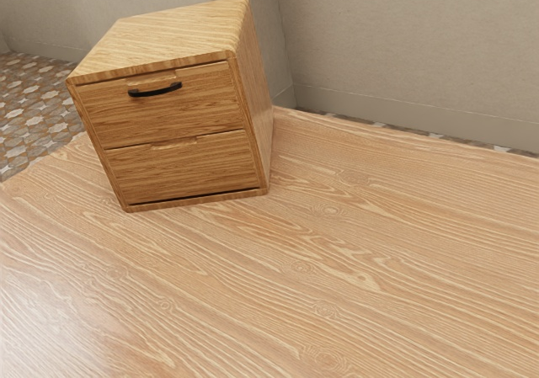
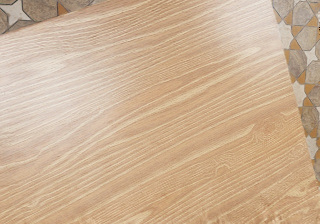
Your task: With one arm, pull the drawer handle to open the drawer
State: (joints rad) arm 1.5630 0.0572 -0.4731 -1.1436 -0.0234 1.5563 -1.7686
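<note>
Wooden table (image 1: 379, 268), cabinet (image 1: 181, 33), black drawer handle (image 1: 155, 90)

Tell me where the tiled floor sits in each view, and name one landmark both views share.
Exterior view: the tiled floor lies at the exterior view's left edge, beyond the table.
Wrist view: the tiled floor shows past two edges of the table.
Shared landmark: the table's wood-grain top, bordered by the tiles.
</note>
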